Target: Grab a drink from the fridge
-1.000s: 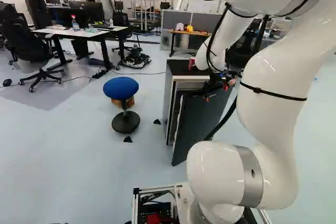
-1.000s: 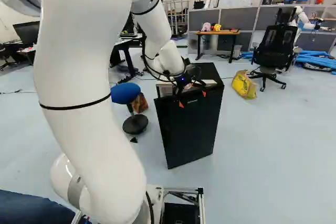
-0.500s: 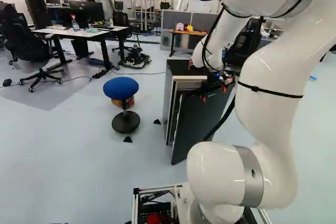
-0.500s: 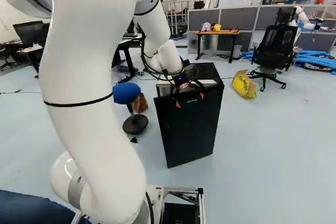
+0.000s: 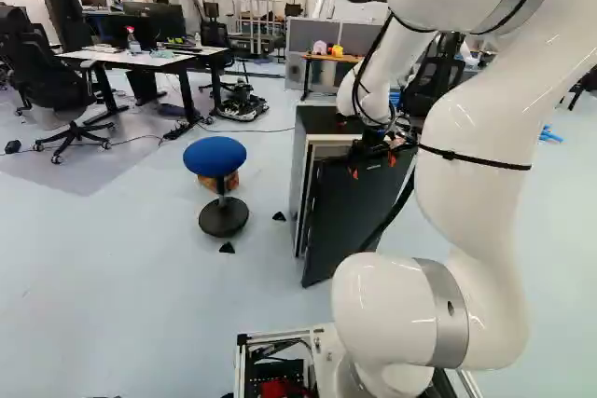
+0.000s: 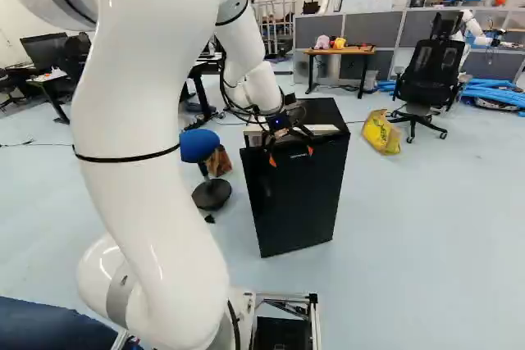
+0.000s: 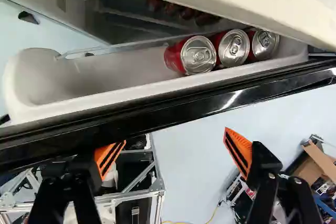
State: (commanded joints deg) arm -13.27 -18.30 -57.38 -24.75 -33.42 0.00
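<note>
Drink (image 7: 198,55): the red can already taken out and stood on top of the fridge; the three in a row in the door shelf (image 7: 100,74) are others; none is held. The shelf's raised wall and the thin rail (image 7: 107,49) opposite probably stop them toppling as the door (image 5: 350,216) swings.
Hand (image 7: 175,155): released, its two orange-padded fingers wide apart with no can between them. It is on the outer side of the door, near its upper edge, while the cans are on the inner side; it pushes against the door. This spot would suit working the door more than gripping a can.
Door: partly open, so the shelf shows through the gap. It likely needs to swing shut, as the drink is already out. The hand is pushing the door shut.
Fridge (image 5: 322,119): upright on the floor behind the door; more red cans (image 7: 173,9) show dimly inside.
Stool (image 5: 215,156): blue-topped, beside the fridge, outside the job.
</note>
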